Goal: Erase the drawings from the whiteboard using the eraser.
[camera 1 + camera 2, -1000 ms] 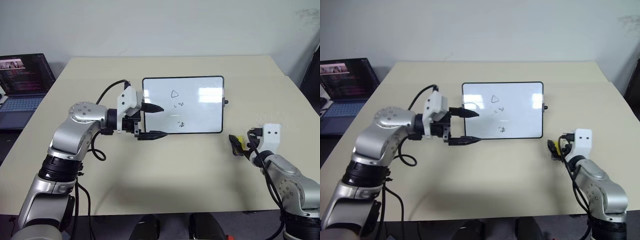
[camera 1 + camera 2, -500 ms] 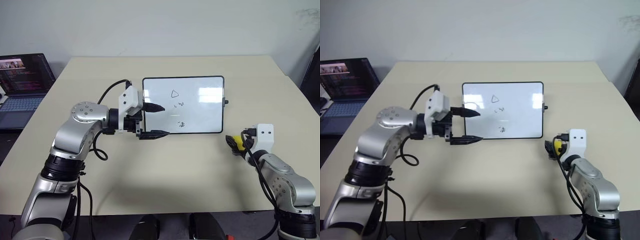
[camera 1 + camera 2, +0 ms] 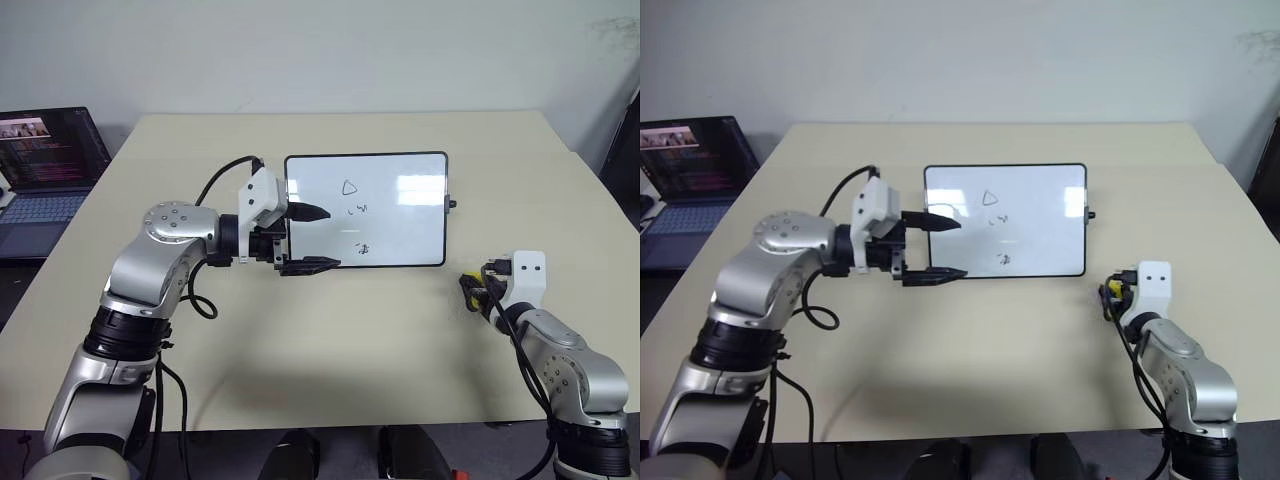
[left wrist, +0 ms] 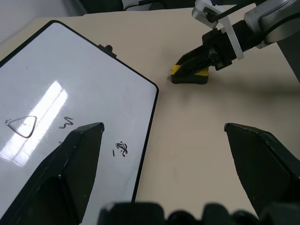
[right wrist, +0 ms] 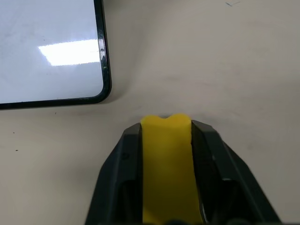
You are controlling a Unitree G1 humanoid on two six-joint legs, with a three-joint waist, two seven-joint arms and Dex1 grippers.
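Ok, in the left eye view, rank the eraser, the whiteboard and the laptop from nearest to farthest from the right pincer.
1. The eraser: clamped in the right pincer, on the table's right side.
2. The whiteboard: mid-table, ahead and to the left of that pincer.
3. The laptop: past the table's far left edge.

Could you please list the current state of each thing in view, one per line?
whiteboard: flat on the table, still marked.
drawings: unerased.
eraser: squeezed between the right gripper's fingers.
right gripper: shut on the eraser.
left gripper: open, at the whiteboard's left edge.
laptop: open, screen lit.
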